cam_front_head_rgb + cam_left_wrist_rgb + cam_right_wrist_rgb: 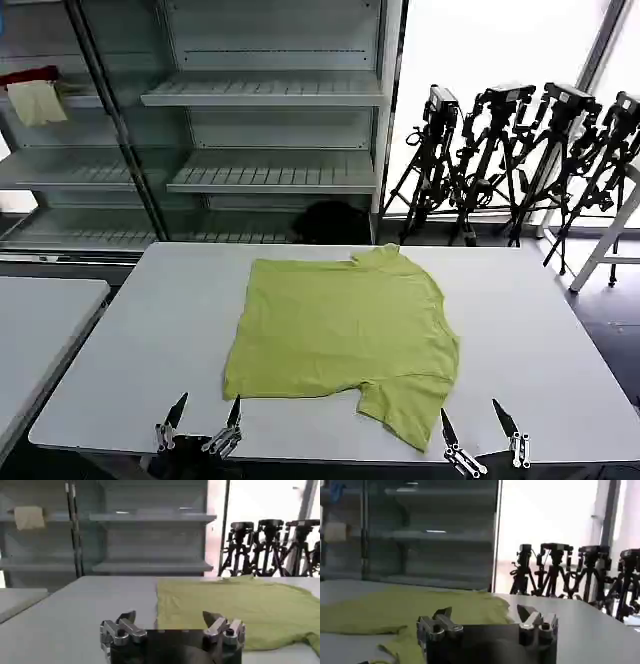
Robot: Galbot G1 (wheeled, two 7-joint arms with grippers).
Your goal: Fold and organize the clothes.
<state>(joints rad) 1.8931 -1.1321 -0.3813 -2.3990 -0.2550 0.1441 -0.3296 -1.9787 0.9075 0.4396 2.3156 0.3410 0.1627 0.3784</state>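
Note:
A plain lime-green T-shirt (345, 330) lies spread flat on the white table (150, 330), its neck toward the table's right side and a sleeve hanging toward the front edge. The shirt (240, 607) lies ahead of my left gripper, and the shirt (405, 610) also lies ahead of my right gripper. My left gripper (207, 412) hovers open at the front edge, just left of the shirt's near left corner. My right gripper (478, 420) is open at the front edge, just right of the near sleeve. Neither holds anything.
Empty metal shelves (270, 95) stand behind the table, with a red cloth (30, 76) and a cream cloth (38, 102) on the far left one. Several black tripods (520, 160) stand at the back right. A second table (40, 330) adjoins on the left.

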